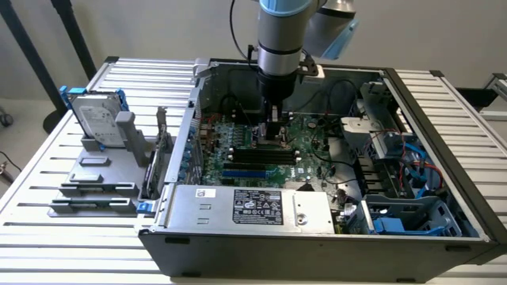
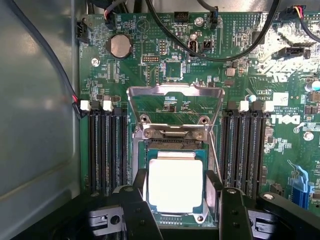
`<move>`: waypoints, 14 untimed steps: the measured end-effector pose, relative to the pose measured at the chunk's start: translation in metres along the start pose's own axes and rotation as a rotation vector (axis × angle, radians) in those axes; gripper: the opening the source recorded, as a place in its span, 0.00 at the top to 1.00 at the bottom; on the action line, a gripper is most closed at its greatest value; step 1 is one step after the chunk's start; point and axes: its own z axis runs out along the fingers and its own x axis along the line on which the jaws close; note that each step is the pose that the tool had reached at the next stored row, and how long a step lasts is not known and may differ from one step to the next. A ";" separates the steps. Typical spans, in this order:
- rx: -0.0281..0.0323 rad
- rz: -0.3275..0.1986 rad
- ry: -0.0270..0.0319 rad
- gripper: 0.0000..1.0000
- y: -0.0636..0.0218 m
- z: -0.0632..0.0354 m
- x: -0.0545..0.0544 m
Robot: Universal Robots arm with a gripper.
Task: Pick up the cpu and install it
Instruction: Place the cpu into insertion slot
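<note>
You see the gripper [image 2: 182,195] low inside the computer case [image 1: 431,135], with its 2 fingers [image 2: 135,210] spread, 1 on each side of the cpu [image 2: 175,182]. The cpu is held flat over the socket [image 2: 172,146], near the middle of the motherboard [image 2: 150,65] and just beside the opened load plate [image 2: 175,97]. Memory slots [image 2: 105,150] stand near on both sides, so the side room is narrow.

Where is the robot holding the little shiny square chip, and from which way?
I'm holding the cpu by its two thin opposite edges, the ones facing the memory slots, reaching straight down from above. It is held flat over the socket, metal top up, so only the edges give a hold, and the opened cover plate blocks one end.
</note>
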 end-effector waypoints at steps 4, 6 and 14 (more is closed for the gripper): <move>-0.0005 0.007 -0.0002 0.45 -0.0001 0.0025 0.001; -0.0005 0.007 -0.0002 0.45 -0.0001 0.0033 0.001; -0.0008 0.007 -0.0018 0.45 -0.0004 0.0091 0.002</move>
